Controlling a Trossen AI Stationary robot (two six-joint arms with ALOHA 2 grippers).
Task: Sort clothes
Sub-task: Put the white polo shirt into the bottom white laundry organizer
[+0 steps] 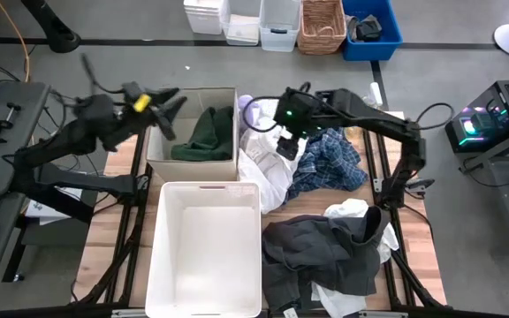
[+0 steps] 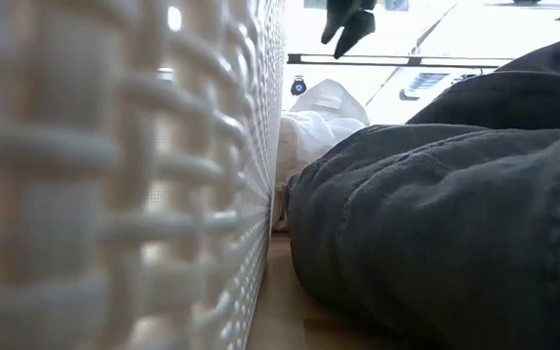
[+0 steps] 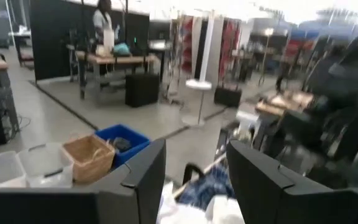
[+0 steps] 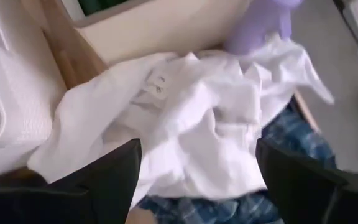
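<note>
Rumpled white cotton lies heaped at frame centre beside the soft plaid shirt, under the right gripper, whose fingers spread wide and empty. Dark grey cloth slumps lower right, half burying another white piece. A green garment sits folded in the tan box. The left gripper, upper left and blurred, hangs open above that box.

Green garment bunched in box; white, plaid, grey (all crumpled) heaped on table.
</note>
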